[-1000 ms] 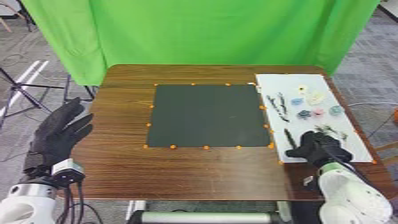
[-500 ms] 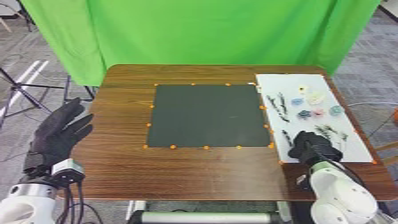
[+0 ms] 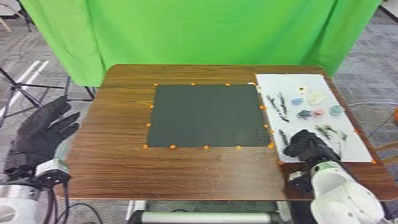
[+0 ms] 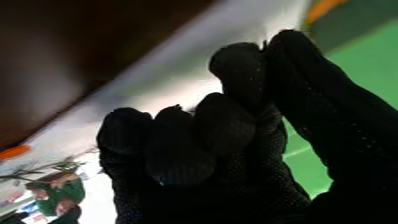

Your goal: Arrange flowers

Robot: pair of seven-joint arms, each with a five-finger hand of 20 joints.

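In the head view, my right hand (image 3: 307, 147) is low over the near left part of the white board (image 3: 274, 84). A thin dark stem (image 3: 282, 136) runs up from beside its fingertips. In the right wrist view, the thumb and a finger of my right hand (image 4: 182, 155) meet in a pinch, with a tiny tip showing between them; the gloved fingers hide most of the grip. Dark twigs (image 3: 282, 106), a blue flower (image 3: 297, 101), a pink flower (image 3: 318, 112), a pale flower (image 3: 314, 97) and green sprigs (image 3: 327, 130) lie on the board. My left hand (image 3: 40, 131) is open beyond the table's left edge.
A dark square mat (image 3: 209, 115) with orange markers round it lies mid-table. Bare brown wood (image 3: 191, 172) stretches between the mat and the near edge. A green curtain (image 3: 213, 32) hangs behind the table.
My right hand has shifted slightly left, its fingers drawn together beside the dark stem, which has moved slightly left. My left hand has moved outward to the left.
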